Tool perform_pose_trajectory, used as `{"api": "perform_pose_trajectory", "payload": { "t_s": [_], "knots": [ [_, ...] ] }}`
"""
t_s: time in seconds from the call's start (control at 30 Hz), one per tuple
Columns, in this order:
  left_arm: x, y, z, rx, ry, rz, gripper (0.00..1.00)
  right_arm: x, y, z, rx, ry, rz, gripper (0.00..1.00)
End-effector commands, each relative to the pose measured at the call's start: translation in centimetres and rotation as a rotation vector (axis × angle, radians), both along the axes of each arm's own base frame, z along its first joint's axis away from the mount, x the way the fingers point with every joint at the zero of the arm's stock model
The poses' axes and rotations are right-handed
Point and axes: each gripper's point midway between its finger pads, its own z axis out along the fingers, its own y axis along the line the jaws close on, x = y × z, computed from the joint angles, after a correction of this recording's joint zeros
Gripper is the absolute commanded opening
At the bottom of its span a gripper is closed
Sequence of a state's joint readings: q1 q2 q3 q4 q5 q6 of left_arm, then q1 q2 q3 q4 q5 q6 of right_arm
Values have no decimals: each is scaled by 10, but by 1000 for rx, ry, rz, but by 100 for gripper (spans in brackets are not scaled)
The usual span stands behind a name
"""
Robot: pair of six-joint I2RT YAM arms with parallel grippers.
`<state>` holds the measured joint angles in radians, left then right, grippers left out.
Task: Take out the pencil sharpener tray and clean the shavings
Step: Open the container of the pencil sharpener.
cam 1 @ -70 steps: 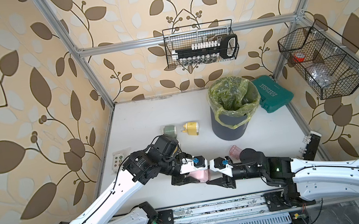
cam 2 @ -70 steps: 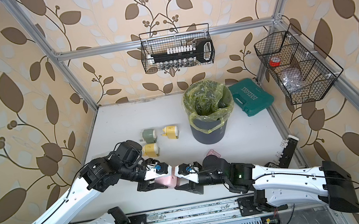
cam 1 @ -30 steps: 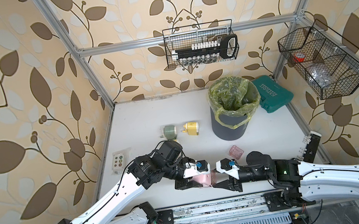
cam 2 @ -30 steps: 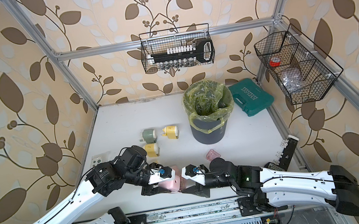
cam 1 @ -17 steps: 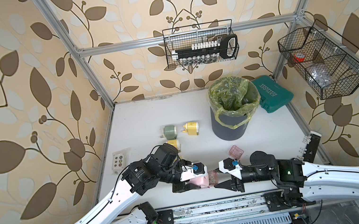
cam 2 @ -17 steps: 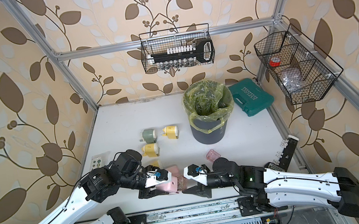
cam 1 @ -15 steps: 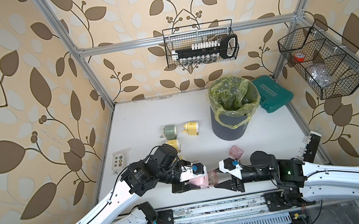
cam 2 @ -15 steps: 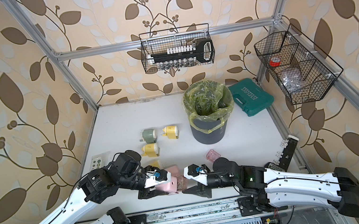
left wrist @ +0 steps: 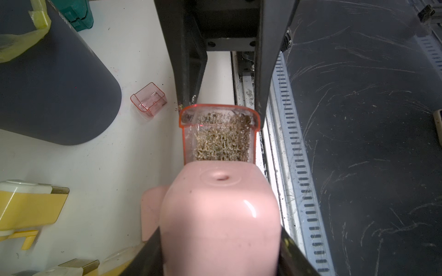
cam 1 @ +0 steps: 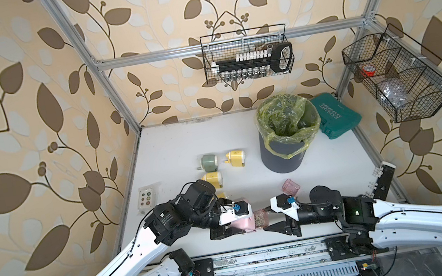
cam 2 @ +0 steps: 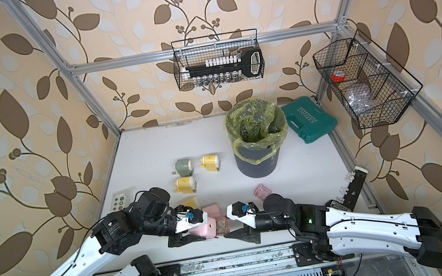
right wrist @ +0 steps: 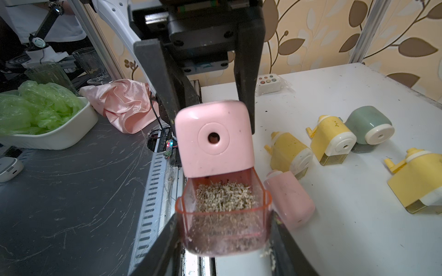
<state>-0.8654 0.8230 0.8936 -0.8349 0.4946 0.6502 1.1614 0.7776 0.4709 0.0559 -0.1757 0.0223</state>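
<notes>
Both ends of pink sharpener [left wrist: 220, 215] gripped.
Left fingers [right wrist: 247, 78] clamp its body; right fingers [left wrist: 264, 71], opposite, clamp its half-out tray [right wrist: 222, 229] of shavings [left wrist: 222, 141].

In every view the sharpener [cam 1: 244, 223] hides the inner end of the tray [cam 1: 260, 218] from me, my left arm [cam 2: 141, 217] covers most of one yellow sharpener [cam 2: 191, 202] in both top views, and the left wrist view's edge cuts off the bin [left wrist: 47, 83].
</notes>
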Motion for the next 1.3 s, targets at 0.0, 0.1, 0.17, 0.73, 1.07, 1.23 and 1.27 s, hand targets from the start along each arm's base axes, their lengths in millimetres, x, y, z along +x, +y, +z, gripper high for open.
{"api": "perform_pose_trajectory", "payload": {
  "t_s": [0.0, 0.1, 0.17, 0.73, 1.07, 1.23, 1.27],
  "knots": [
    [-1, -4, 9, -36, -19, -10, 0, 8, 3, 13, 43, 13, -51, 0],
    [-1, -7, 14, -52, -17, -15, 0, 9, 7, 12, 37, 10, -47, 0],
    [-1, -8, 17, -62, -17, -18, 0, 11, 9, 12, 35, 6, -51, 0],
    [-9, -11, 30, -124, 3, -38, 0, 14, 14, 12, 36, 3, -54, 24],
    [-9, -14, 29, -122, 19, -48, 0, 13, 17, 14, 25, -16, -36, 56],
    [-10, -14, 27, -115, 25, -48, 0, 13, 16, 13, 20, -20, -34, 64],
    [-10, -13, 27, -114, 25, -48, 0, 12, 16, 12, 18, -22, -32, 66]
  ]
}}
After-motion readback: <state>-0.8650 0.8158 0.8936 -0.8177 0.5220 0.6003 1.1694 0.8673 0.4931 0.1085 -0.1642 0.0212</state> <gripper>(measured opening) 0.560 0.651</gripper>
